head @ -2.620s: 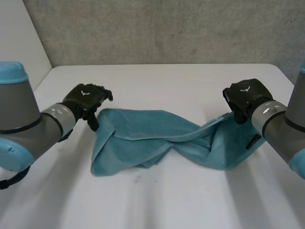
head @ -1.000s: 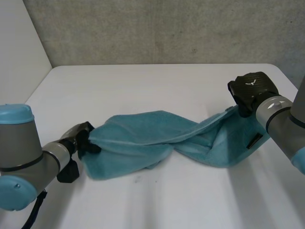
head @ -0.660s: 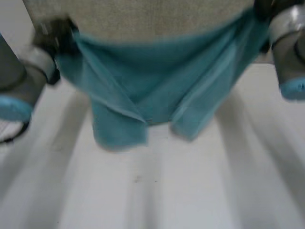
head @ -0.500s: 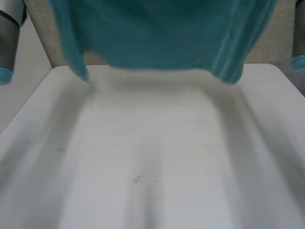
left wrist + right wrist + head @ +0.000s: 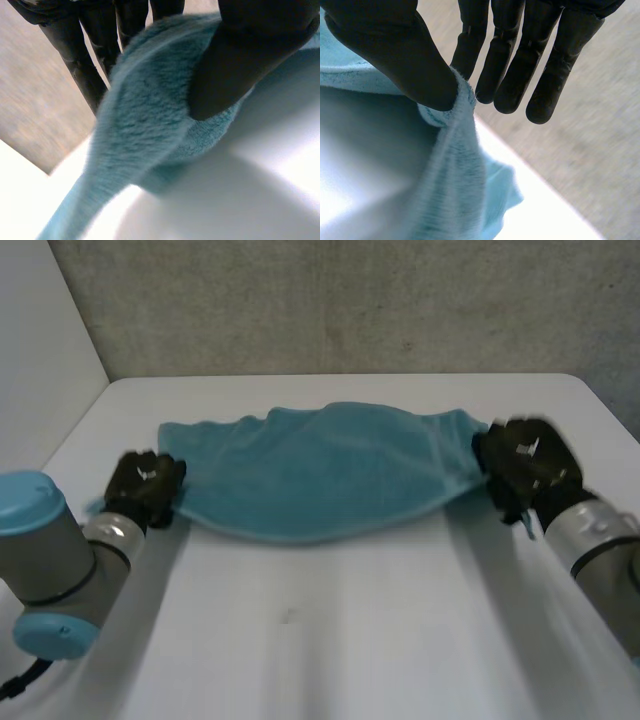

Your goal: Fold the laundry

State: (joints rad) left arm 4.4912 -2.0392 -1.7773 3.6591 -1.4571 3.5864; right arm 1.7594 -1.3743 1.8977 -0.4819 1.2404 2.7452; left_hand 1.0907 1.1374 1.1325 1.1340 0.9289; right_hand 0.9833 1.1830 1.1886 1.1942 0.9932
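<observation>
Nearest the camera, a broad stretch of white surface runs up to the near edge of the teal towel, which sags in a shallow curve. The towel lies spread sideways across the surface, its far edge rumpled. The left hand pinches the towel's left end, thumb pressed into the pile against the fingers. The right hand pinches the right end's edge between thumb and one finger, with the other fingers straight. Beyond the towel, a narrower band of surface reaches the grey wall.
</observation>
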